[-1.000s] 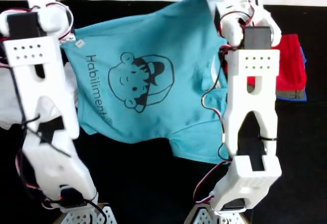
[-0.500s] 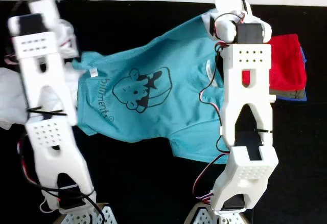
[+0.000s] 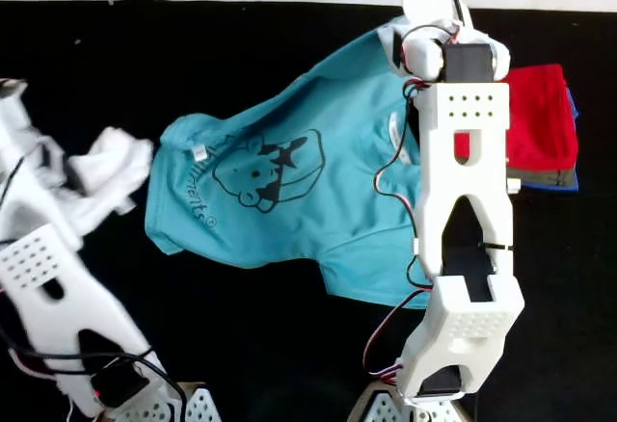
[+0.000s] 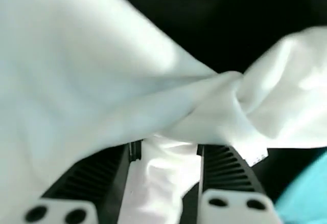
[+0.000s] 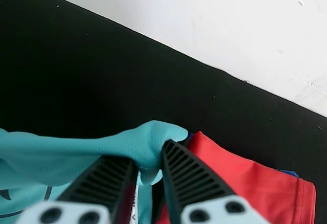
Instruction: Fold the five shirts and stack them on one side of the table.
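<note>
A teal shirt with a cartoon print lies spread across the middle of the black table. My right gripper is shut on its far right corner, holding that corner lifted beside the folded stack. The teal cloth bunches between the fingers. A crumpled white shirt lies at the table's left, just short of the teal shirt's hem end. My left arm stands over it at the far left. The left gripper is open, with a fold of white shirt between its fingers.
A folded stack with a red shirt on top and grey and blue layers beneath sits at the right, next to the right arm. The red shirt lies close under the right gripper. A white wall borders the table's far edge.
My left gripper let go of the teal shirt's hem corner, which dropped to the table. The left arm swung left over the white shirt. The right arm has lowered a little.
</note>
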`<state>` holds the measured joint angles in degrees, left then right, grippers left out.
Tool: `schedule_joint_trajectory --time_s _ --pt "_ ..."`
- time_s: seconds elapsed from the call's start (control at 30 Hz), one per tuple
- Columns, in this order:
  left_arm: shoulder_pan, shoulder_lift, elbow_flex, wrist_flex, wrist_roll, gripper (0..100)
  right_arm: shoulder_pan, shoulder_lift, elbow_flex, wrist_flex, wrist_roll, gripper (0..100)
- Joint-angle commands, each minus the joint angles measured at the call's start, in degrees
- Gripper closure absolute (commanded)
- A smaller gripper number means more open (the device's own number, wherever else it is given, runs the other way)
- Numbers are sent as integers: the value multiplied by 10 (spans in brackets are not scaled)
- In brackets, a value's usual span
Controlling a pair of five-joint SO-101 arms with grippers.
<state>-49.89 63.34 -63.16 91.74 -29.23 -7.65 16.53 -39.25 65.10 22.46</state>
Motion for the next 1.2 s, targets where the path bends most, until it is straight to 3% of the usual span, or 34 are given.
schedule_joint_trajectory --time_s 0.0,0.17,0.23,0.37,0.6,0.8,0.9,1.17 --pt "-119 2 -42 -29 -42 819 -7 -6 -33 4 3 993" --pt "-148 2 -162 37 -42 819 -7 -6 -34 4 3 993" --pt "-125 2 -224 97 -40 819 -7 -6 -34 4 3 993" --pt "-79 -16 -263 104 -20 816 -7 -7 -34 4 3 993" --pt "56 -157 -132 104 -3 815 -7 -7 -34 4 3 993" --pt "228 -275 61 100 4 815 -7 -7 -34 4 4 993" --pt "301 -279 96 98 4 815 -7 -7 -34 4 4 993" --pt "369 -218 96 30 33 815 -7 -7 -34 4 4 993"
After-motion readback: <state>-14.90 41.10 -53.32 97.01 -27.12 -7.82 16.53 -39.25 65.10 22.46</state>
